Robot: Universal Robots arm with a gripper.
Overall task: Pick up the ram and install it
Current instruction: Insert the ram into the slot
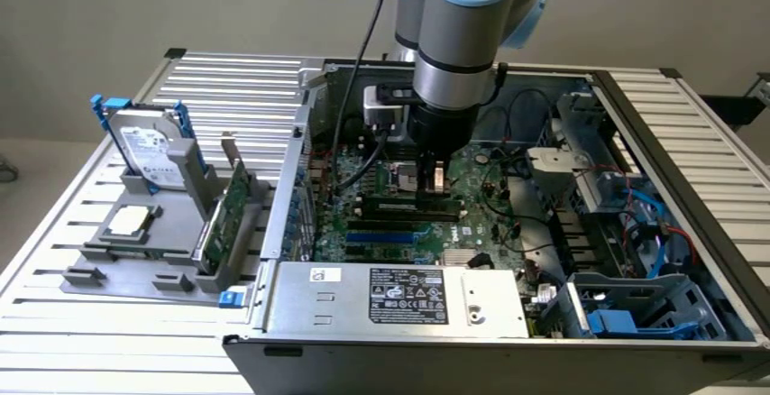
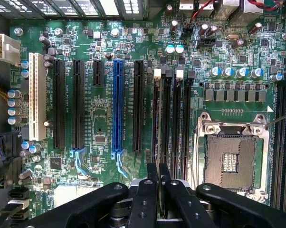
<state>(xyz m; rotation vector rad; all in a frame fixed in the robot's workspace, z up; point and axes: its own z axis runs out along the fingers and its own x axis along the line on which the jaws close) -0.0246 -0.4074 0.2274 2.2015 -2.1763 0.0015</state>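
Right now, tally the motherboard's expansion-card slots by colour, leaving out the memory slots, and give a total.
White slot: 1
Blue slot: 1
Black slots: 4
Total: 6

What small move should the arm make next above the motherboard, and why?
Probably a short, slow descent straight down: the gripper hangs close above the four black memory slots on the motherboard, in line with the one nearest the expansion slots, so lowering seems all that is left.
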